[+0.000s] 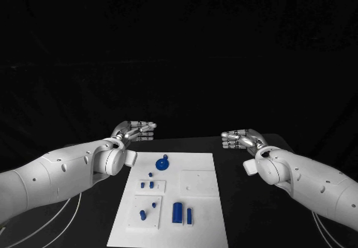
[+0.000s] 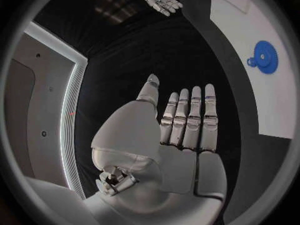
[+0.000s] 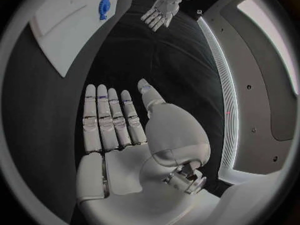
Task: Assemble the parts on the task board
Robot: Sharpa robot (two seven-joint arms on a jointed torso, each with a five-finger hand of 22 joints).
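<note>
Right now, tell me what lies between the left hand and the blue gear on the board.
In the head view, nothing: bare black table and white task board separate the open left hand from the blue gear.

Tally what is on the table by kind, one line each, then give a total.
White task board: 1
Blue gear-shaped part: 1
Blue upright bars, one wide and one thin: 2
Small blue pegs: about 5, too small to be sure
Total: about 9
</note>
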